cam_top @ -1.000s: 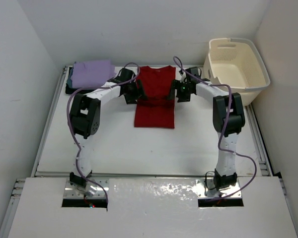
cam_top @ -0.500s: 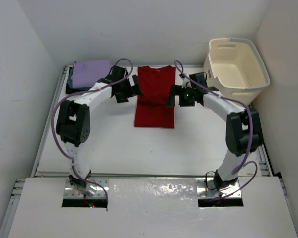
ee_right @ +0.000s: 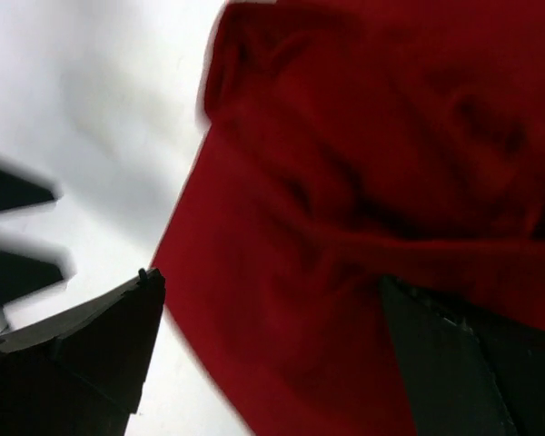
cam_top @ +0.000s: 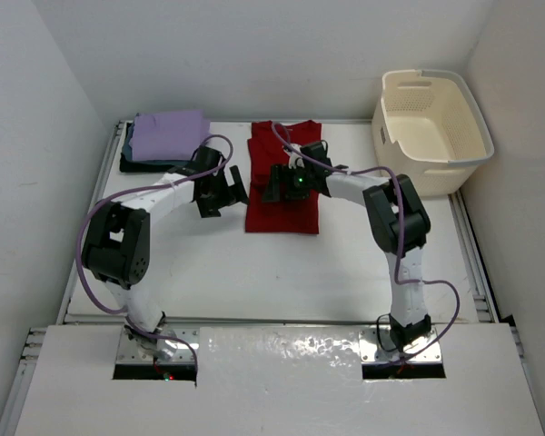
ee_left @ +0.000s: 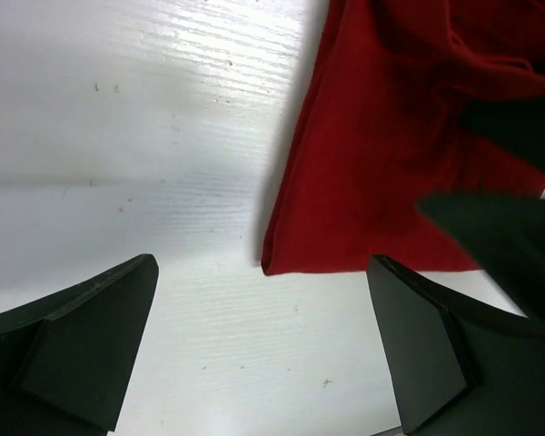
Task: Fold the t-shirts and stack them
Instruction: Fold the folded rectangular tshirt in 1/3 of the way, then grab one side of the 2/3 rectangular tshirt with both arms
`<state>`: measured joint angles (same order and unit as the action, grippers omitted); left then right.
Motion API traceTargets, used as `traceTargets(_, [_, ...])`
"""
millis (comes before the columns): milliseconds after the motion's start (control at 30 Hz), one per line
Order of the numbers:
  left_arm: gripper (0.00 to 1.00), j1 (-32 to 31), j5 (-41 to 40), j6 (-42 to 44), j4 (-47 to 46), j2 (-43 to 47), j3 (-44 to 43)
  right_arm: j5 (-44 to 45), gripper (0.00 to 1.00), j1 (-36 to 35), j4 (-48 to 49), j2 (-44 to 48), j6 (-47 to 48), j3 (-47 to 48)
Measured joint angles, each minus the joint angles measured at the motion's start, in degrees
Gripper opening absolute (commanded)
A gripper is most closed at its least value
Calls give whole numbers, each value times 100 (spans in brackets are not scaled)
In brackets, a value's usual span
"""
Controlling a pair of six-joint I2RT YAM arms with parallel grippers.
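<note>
The right arm (cam_top: pixel 345 180) is covering the middle of the red shirt (cam_top: pixel 283 216) from above. At the far left, the lavender shirt (cam_top: pixel 168 133) is hiding nearly all of the folded cloth (cam_top: pixel 127 162) beneath it. In the right wrist view, blur is smearing the red shirt (ee_right: pixel 391 182), which is running off three edges. In the left wrist view, a dark unfocused shape (ee_left: pixel 513 238) is overlapping its right side.

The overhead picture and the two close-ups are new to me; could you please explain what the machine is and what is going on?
Two robot arms are bolted at the near edge of the table. The overhead picture comes from a fixed camera; each close-up comes from a wrist camera, its dark fingers showing. The left gripper hangs beside a red shirt, the right gripper over it; both are open, holding nothing. A folded purple shirt lies far left, a cream basket far right.
</note>
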<state>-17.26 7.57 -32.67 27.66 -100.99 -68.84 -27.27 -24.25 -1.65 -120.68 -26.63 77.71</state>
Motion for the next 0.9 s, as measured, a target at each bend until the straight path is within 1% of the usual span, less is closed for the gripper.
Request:
traceTargets(167, [100, 0, -96, -24, 57, 236, 35, 354, 99, 44, 33, -883, -72, 1386])
traceTargets(267, [100, 0, -107, -20, 57, 341, 70, 520, 99, 177, 236, -1137, -166, 1945])
traceTargets(333, [100, 0, -109, -15, 70, 372, 101, 584, 99, 313, 326, -1222, -240, 2144])
traceTargets(533, [100, 0, -118, 33, 133, 372, 136, 619, 99, 614, 389, -1217, -282, 2140])
traceTargets(600, [100, 0, -111, 76, 118, 358, 136, 638, 99, 627, 323, -999, -175, 1838])
traceTargets(700, [100, 0, -42, 125, -4, 262, 133, 820, 99, 570, 269, 9, -55, 470])
traceTargets(767, [96, 0, 42, 144, -133, 101, 133, 935, 99, 544, 85, 846, -15, -433])
traceTargets(800, [94, 0, 90, 157, -190, 7, 131, 999, 99, 527, 66, 1222, -11, -791])
traceTargets(833, [82, 0, 155, 175, -256, -103, 129, 1038, 99, 516, 57, 1537, -15, -1088])
traceTargets(867, [77, 0, 234, 184, -321, -232, 129, 1075, 99, 516, 57, 1869, -44, -1401])
traceTargets(900, [75, 0, 313, 205, -382, -352, 129, 1102, 99, 522, 55, 2118, -70, -1663])
